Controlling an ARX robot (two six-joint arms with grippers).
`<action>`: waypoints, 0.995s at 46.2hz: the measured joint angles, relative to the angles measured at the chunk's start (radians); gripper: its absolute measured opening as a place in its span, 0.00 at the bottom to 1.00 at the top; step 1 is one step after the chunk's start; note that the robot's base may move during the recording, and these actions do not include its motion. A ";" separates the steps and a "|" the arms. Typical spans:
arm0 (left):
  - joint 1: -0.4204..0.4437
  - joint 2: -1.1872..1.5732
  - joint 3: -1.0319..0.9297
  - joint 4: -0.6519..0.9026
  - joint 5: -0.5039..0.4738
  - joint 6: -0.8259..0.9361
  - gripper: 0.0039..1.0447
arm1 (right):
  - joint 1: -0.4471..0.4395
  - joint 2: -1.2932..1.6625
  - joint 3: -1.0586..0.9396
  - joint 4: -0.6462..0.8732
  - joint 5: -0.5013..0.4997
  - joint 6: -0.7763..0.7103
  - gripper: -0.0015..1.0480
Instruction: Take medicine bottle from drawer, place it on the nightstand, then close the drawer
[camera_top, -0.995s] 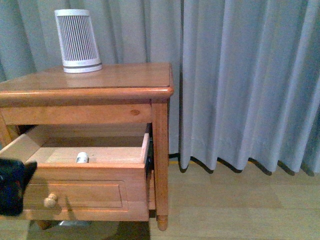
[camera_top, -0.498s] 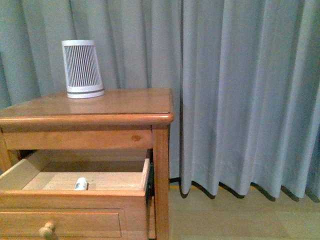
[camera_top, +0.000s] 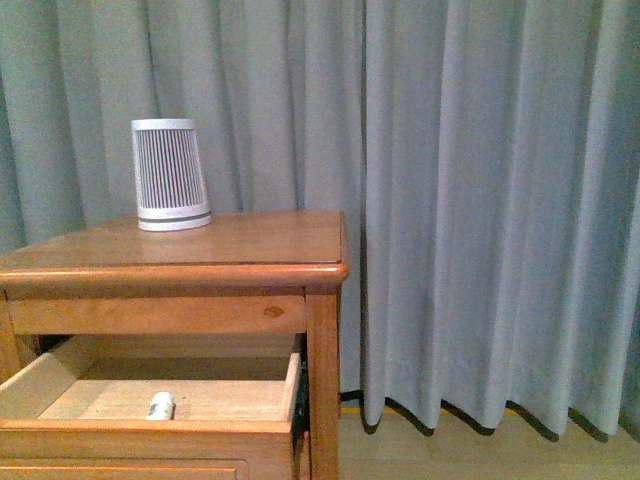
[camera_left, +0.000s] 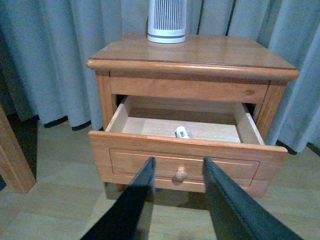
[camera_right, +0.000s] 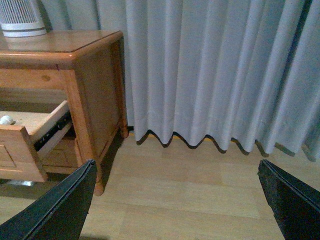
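The bottle (camera_left: 181, 132) lying in the drawer (camera_left: 185, 147) seems light, hard and ready to roll, so grasp across its body; left gripper (camera_left: 178, 162) and right gripper (camera_right: 176, 169) gape empty.

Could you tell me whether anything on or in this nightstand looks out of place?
Only the white bottle: it seems to lie on its side in the pulled-out top drawer, near its front wall. Nothing looks spilled or damaged.

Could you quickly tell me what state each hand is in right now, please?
Left hand: open, holding nothing.
Right hand: open wide, holding nothing.
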 joint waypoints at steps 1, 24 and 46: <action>0.000 -0.005 -0.008 0.003 0.000 0.000 0.22 | 0.000 0.000 0.000 0.000 0.000 0.000 0.93; 0.000 -0.072 -0.099 0.027 0.000 0.003 0.02 | 0.000 0.000 0.000 0.000 0.000 0.000 0.93; 0.000 -0.132 -0.163 0.035 0.000 0.003 0.02 | 0.000 0.000 0.000 0.000 0.000 0.000 0.93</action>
